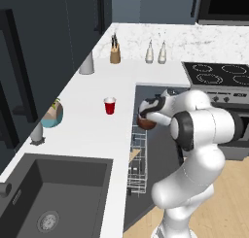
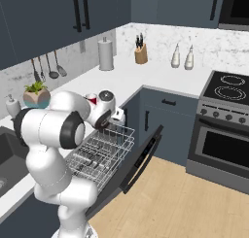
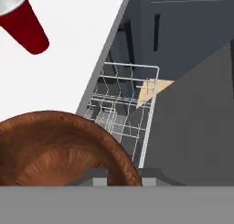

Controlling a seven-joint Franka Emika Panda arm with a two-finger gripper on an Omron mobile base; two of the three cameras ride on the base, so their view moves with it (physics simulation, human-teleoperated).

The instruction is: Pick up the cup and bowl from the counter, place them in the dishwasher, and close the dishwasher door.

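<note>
One bowl (image 1: pixel 146 121) sits pinched by its rim in the nearly closed gripper (image 1: pixel 148 116), held just past the table (image 1: pixel 87 130) edge above the dishwasher (image 2: pixel 104 152) rack. One cup (image 1: pixel 110 106) stands near that edge, bare white surface around it. The dishwasher door (image 2: pixel 141 159) hangs open.

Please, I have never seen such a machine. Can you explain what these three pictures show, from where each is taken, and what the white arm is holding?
It is a simulated kitchen with a white robot arm. Two pictures come from cameras behind the arm, left and right; the third looks along its hand. The end effector grips a brown bowl by its rim, above the edge of the counter beside the open dishwasher, whose white rack is pulled out over the lowered door. A red cup stands on the counter.
</note>
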